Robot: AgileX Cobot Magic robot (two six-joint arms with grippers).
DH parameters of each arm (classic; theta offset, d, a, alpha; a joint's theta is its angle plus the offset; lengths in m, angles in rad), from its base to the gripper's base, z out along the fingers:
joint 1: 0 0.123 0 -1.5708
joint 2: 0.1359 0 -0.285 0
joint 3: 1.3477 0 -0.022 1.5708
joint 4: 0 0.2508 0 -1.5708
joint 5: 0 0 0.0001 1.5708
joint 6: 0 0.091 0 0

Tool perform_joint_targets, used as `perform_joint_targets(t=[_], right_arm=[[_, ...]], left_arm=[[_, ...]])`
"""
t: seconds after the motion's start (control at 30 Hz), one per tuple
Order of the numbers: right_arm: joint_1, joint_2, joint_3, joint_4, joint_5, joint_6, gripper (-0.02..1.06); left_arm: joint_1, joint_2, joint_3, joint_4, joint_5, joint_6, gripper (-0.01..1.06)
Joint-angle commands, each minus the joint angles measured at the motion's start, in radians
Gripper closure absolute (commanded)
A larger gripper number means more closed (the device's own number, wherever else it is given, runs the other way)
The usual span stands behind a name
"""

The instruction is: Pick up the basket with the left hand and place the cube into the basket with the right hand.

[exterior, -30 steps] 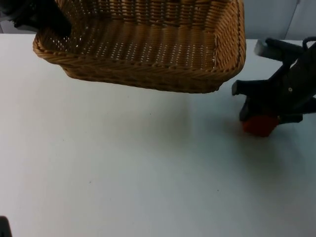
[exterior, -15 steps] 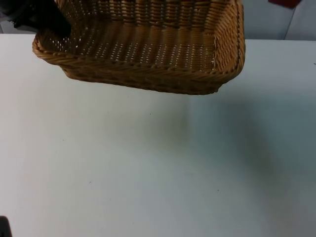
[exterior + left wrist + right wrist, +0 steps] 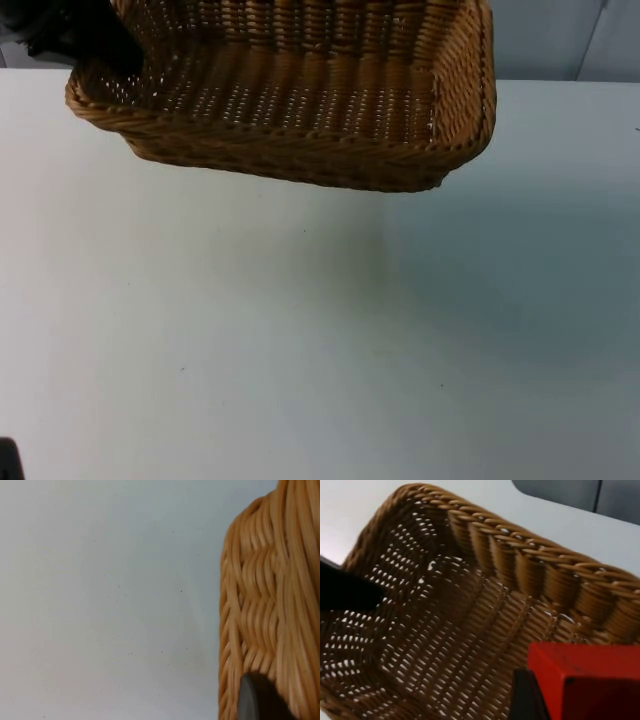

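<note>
A woven wicker basket [image 3: 300, 110] hangs tilted above the far side of the white table, its open side facing the top camera. My left gripper [image 3: 75, 35] is shut on the basket's left rim. In the left wrist view, a black fingertip [image 3: 257, 700] presses against the basket's wall [image 3: 270, 605]. In the right wrist view, a red cube [image 3: 585, 675] is clamped in my right gripper [image 3: 580, 700], with one black finger [image 3: 522, 697] beside it. The cube hovers over the basket's interior [image 3: 450, 625], and the left arm [image 3: 345, 592] crosses the basket's far end.
The white table [image 3: 300, 350] spreads out bare below the basket, which casts a soft shadow near the middle. The grey partition wall [image 3: 560, 40] closes off the back. A small dark object [image 3: 8, 460] sits at the front left corner.
A second ago the right gripper held the red cube on the table at the right. It has since lifted the cube up and away over the basket. The basket has barely moved.
</note>
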Motion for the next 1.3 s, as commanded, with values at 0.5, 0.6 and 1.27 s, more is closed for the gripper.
perform_joint_targets(t=[0.5,0.6,1.27], right_arm=[[0.011,0.108,-0.008,-0.027,-0.052,-0.022,-0.01],[0.011,0.081,-0.032,-0.043,-0.067,-0.022,-0.01],[-0.345,-0.243,-0.072,-0.426,0.284,0.272,1.05]], left_arm=[[0.001,-0.01,-0.007,-0.038,0.032,0.0,1.05],[0.001,-0.01,-0.007,-0.038,0.032,0.0,1.05],[0.001,-0.01,-0.007,-0.039,-0.006,0.0,1.05]])
